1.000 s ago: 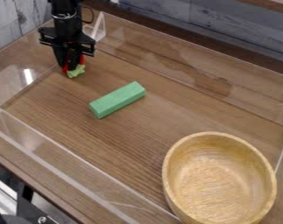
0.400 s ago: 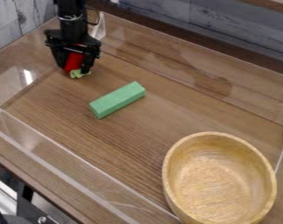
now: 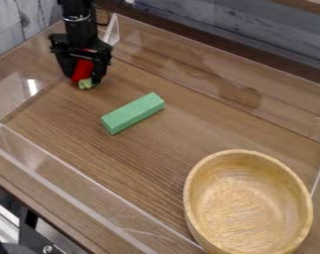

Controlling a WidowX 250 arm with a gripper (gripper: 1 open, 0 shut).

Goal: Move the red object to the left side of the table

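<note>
Resting on the brown wood-grain surface (image 3: 189,109) between the fingers of the hand (image 3: 81,72), the small rounded red toy strawberry (image 3: 81,71) sits at the left side, near the clear acrylic wall (image 3: 24,74). A second ago the hand was clamped on it; now its fingers stand spread wide, gripping nothing. Finishing well likely means lifting straight up so neither finger nudges the berry. Below and right of the hand lies the green rectangular block (image 3: 132,113); farther off, the round light wooden bowl (image 3: 249,203).
</note>
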